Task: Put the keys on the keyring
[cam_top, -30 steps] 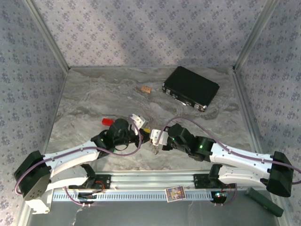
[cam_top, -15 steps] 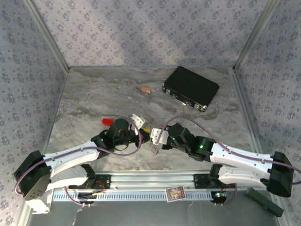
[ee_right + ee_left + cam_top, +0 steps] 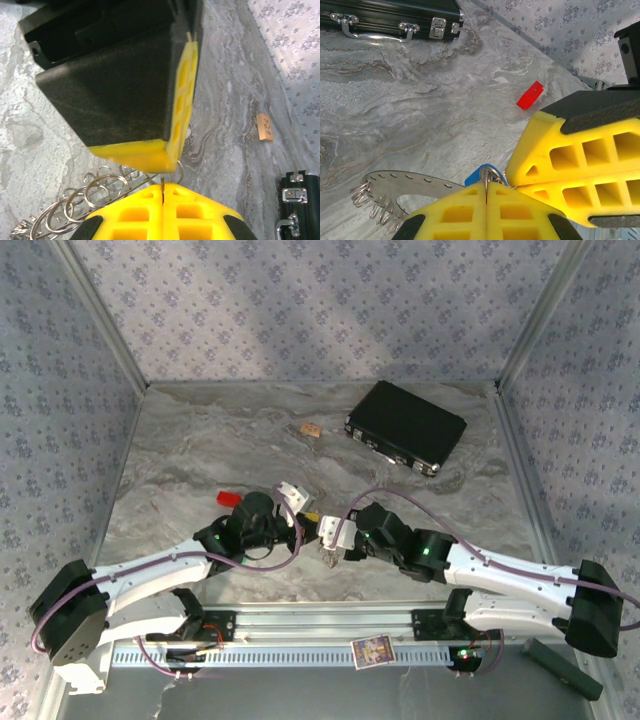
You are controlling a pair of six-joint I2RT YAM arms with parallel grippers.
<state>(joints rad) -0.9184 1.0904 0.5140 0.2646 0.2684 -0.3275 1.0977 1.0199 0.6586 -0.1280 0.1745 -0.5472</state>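
While both arms meet low over the grey marbled bench [image 3: 200,440], the flat silvery toothed keyring [image 3: 395,182] extends out to the left of the left jaws [image 3: 486,187], small split loops dangling off its band. Left jaws are pressed together, pinching a thin wire loop [image 3: 489,174] at their very tips, with a blue plastic key head [image 3: 475,176] tucked just behind. Right jaws [image 3: 162,186] are directly opposite, tip to tip, likewise clamped on thin wire, apparently the same loop. Likely reason: one side steadies the loop while the other works the key along it.
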